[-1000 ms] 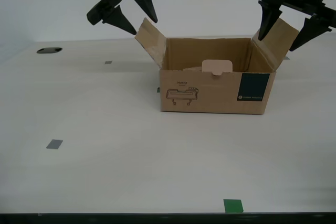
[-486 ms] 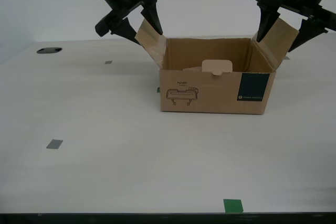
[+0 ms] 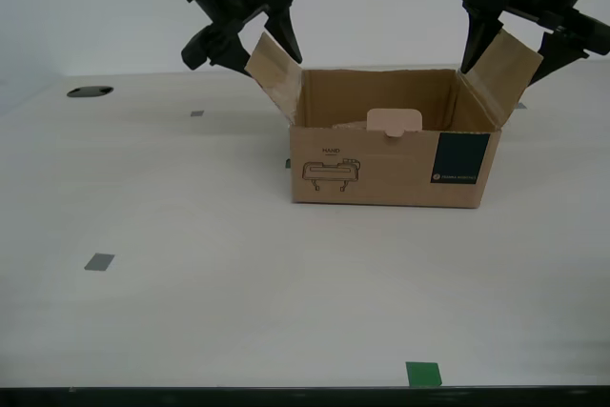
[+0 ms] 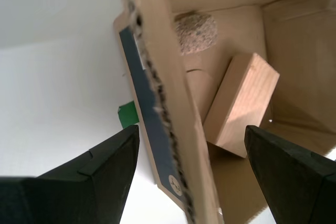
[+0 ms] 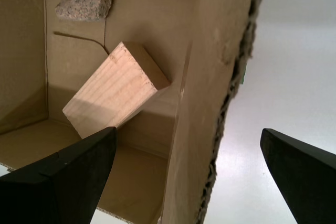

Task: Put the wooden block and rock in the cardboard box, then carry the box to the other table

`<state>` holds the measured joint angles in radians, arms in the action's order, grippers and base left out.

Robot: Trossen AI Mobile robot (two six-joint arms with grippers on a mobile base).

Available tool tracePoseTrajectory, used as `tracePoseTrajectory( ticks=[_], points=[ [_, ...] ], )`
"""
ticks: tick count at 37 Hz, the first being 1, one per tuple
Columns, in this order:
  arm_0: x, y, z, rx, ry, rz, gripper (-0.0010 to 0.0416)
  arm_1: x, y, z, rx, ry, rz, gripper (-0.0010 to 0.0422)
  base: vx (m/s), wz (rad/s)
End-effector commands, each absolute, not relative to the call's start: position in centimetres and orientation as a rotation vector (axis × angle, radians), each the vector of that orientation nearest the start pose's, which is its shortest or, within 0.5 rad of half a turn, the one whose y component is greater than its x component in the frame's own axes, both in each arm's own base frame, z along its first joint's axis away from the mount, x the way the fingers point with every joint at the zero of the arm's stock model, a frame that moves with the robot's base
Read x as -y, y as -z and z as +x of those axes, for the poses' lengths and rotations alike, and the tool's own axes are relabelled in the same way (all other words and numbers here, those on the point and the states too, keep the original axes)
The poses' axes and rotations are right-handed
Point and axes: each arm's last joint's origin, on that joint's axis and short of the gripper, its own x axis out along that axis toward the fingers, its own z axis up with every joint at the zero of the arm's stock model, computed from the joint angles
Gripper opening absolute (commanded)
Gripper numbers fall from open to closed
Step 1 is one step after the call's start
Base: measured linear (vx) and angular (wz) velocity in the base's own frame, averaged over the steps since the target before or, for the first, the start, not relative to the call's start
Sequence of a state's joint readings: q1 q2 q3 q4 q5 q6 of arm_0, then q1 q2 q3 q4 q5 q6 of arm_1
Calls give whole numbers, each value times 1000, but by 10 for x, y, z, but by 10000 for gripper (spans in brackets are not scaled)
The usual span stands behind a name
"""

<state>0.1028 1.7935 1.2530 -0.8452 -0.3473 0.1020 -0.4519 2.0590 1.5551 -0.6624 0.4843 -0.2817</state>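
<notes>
The cardboard box [image 3: 381, 173] stands open on the white tabletop, its side flaps angled up and outward. Inside lie the wooden block [image 5: 113, 95] [image 4: 242, 103], tilted against a wall, and the rock [image 5: 84, 3] [image 4: 195, 32] in a corner. My first gripper [image 3: 250, 54] [image 5: 186, 132] is open and straddles the flap on the exterior view's left. Over the flap on the exterior view's right, nearest the dark green label [image 3: 462, 159], my second gripper [image 3: 510, 59] [image 4: 191, 129] is open and straddles it too. Neither holds anything.
The white tabletop [image 3: 191, 312] carries a green tape square [image 3: 423, 374] near its front edge, grey marks [image 3: 98, 261] [image 3: 196, 113], and a dark oval fitting [image 3: 89, 91] at the far edge on the exterior view's left. A pale wall stands behind.
My first gripper has moved toward the box and now has its flap between its fingers. My second gripper shifted slightly inward over its flap. The box has not moved.
</notes>
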Motion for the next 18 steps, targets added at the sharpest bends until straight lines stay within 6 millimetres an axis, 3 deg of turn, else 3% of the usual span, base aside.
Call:
tracePoseTrajectory(
  ticks=[1, 18],
  points=[
    [-46, -193, 335, -1395, -310, 256, 381, 202, -177, 378, -1328, 653, -250, 270, 0, 0],
    [-46, -192, 338, -1357, -317, 252, 359, 206, -177, 377, -1325, 659, -248, 270, 0, 0]
  ],
)
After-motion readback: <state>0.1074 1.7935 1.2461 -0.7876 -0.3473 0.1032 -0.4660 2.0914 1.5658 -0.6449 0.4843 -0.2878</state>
